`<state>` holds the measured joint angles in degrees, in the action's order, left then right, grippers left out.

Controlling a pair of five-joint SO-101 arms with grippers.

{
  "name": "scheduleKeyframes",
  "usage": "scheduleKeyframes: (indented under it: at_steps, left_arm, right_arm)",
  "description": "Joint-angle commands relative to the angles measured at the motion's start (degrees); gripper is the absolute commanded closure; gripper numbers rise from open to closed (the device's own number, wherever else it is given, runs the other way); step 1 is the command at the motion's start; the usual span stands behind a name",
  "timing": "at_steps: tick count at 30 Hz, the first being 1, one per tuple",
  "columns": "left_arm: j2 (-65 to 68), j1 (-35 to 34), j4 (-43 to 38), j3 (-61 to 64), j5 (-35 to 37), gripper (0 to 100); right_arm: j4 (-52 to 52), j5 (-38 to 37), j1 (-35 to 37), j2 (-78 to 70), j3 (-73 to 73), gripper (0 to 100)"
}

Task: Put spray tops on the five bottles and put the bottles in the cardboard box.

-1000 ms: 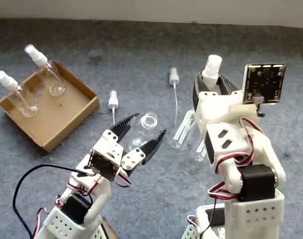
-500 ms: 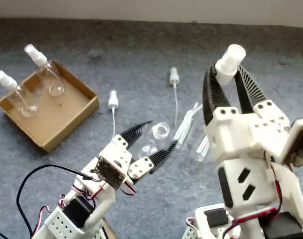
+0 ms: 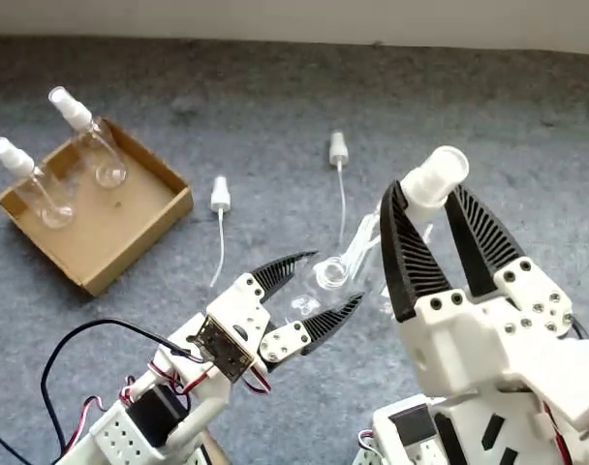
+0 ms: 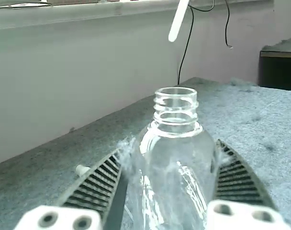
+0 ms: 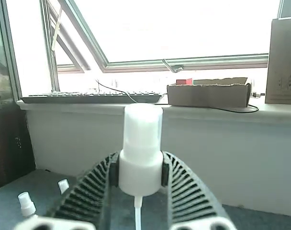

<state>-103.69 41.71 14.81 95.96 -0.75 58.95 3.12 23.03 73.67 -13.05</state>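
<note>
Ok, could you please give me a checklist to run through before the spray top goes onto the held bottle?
1. Bottle held by the left gripper: ok, gripped on both sides of its body.
2. Bottle neck uncapped and open: ok.
3. Spray top clamped in the right gripper: ok.
4. Dip tube lined up over the neck: cannot tell.
5. Room in the cardboard box: ok, bare floor beside two capped bottles.
</note>
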Motion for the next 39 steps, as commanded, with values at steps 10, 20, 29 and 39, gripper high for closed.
scheduleKeyframes:
  at_steps: [10,20,29,39]
  left_arm:
    - [-0.1,1.4,1.2,1.2,-0.2,85]
    - [-0.2,1.0,1.1,1.2,-0.2,85]
    - [-0.3,0.8,1.1,1.2,-0.2,85]
    - [-0.3,0.8,1.1,1.2,-0.2,85]
  right_arm:
    - [2.1,-0.3,0.7,0.1,-7.4,99.3]
    - [2.1,-0.3,8.1,1.3,-13.8,99.3]
    - [2.1,-0.7,11.0,13.4,-27.6,99.3]
    - [3.1,-0.7,10.9,24.7,-42.3,98.9]
